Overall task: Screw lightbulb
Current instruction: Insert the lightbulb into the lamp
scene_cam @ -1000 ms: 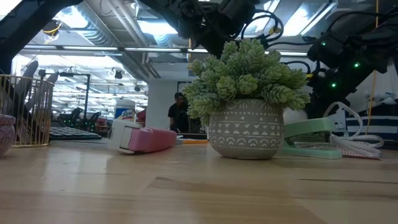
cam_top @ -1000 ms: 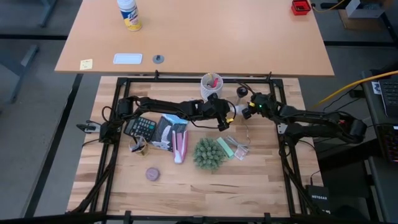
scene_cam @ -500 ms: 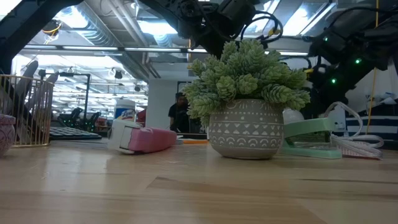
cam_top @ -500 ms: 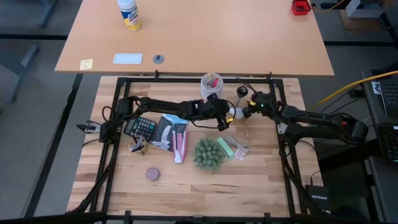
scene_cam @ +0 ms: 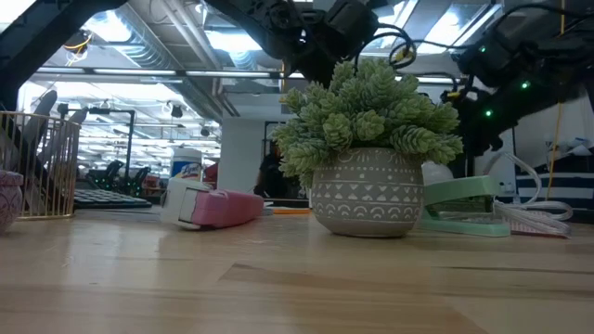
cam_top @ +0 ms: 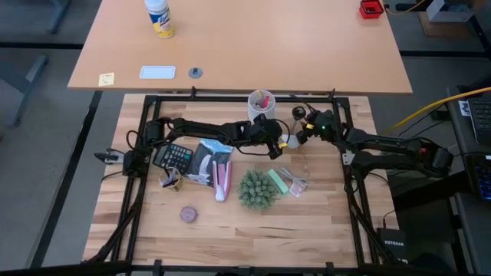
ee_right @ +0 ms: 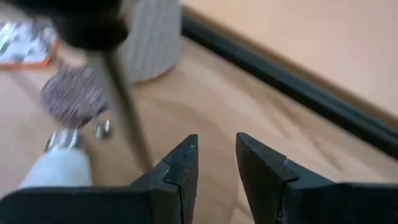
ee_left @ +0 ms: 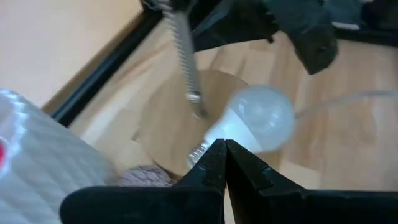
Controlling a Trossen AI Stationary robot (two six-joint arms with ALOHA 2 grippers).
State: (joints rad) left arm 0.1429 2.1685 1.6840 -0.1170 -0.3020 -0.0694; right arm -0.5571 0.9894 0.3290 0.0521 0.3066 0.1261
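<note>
Right pincer (cam_top: 299, 136) has edged toward the lightbulb (ee_left: 258, 122).

plant pot (cam_top: 257, 190) mid-table | calculator (cam_top: 176, 157) left | white cup (cam_top: 260, 105) at back | stapler (cam_top: 222, 181)

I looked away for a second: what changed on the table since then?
The right hand moved only slightly, staying near the left hand and the lightbulb. The left hand, plant and calculator stayed put.
</note>
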